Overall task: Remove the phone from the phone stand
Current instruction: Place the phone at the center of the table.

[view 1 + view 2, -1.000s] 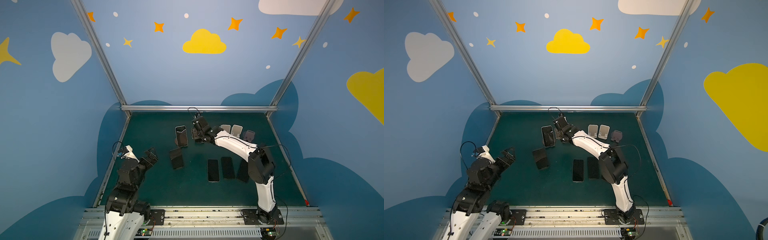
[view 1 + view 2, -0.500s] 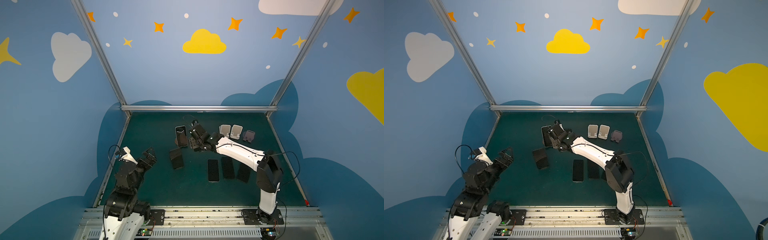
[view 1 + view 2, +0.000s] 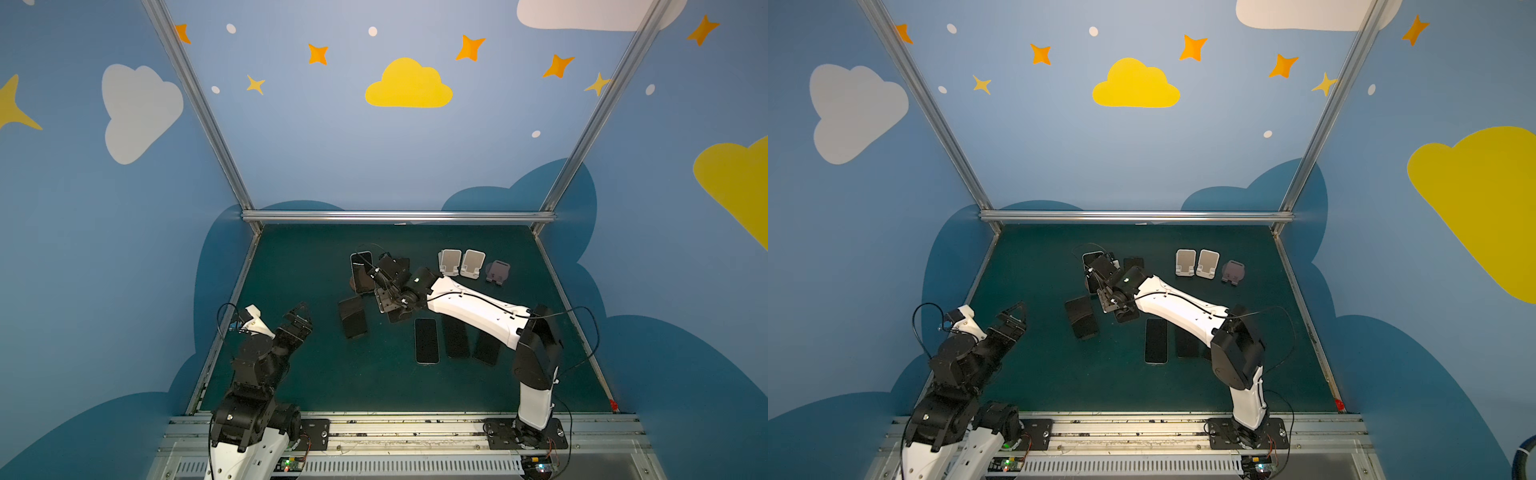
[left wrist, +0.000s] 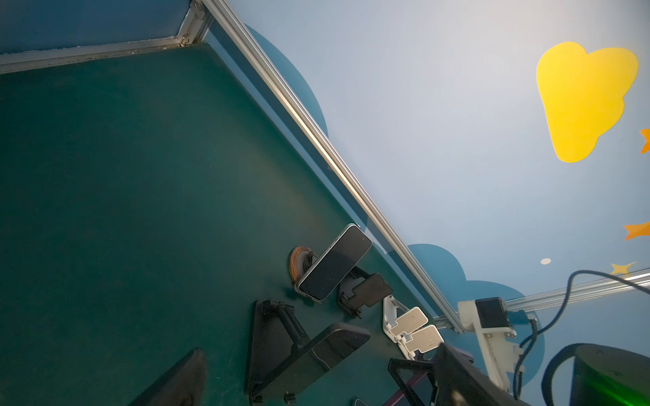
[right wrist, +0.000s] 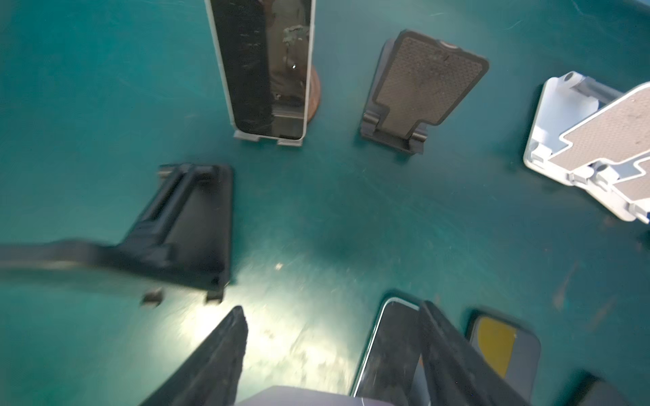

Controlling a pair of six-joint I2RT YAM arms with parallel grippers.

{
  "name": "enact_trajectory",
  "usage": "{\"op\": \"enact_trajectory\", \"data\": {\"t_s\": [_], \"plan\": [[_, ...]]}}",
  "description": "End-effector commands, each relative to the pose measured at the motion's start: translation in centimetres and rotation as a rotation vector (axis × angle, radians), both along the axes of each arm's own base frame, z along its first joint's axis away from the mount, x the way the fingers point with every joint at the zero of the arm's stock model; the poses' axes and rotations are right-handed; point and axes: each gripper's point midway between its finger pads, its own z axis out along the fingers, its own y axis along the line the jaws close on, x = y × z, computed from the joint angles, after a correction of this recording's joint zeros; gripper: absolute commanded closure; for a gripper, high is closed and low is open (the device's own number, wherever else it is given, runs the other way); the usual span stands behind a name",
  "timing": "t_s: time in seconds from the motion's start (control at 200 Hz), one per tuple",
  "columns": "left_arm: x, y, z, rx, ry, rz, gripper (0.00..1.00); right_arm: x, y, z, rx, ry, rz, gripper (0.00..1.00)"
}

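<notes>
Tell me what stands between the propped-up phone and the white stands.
An empty dark stand, apart from both the phone and the white stands. The right wrist view shows it best.

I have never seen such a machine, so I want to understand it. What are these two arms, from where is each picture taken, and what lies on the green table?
These are two robot arms with jaws for grasping. Both top views look down on the whole booth; each wrist view comes from a camera on one arm. On the green table one phone leans upright on a stand with a round wooden foot. Three phones lie flat, and several stands are empty. The left arm is at the side, jaws wide open, holding nothing. The right arm reaches to the middle, jaws apart; whether they hold something is unclear.
</notes>
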Motion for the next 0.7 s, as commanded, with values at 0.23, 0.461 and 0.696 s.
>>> {"op": "enact_trajectory", "data": {"t_s": [0.23, 0.461, 0.696], "plan": [[-0.5, -0.5, -2.3, -0.042, 0.066, -0.018, 0.00, -5.4, -1.0, -3.9, -0.041, 0.311, -0.085, 0.30], [-0.4, -0.7, -2.6, -0.053, 0.069, -0.023, 0.00, -7.2, -0.2, -7.1, -0.017, 0.407, -0.097, 0.30], [-0.2, -0.7, -2.3, -0.040, 0.070, -0.027, 0.00, -6.8, 0.2, -9.6, -0.020, 0.429, -0.108, 0.31]]}}
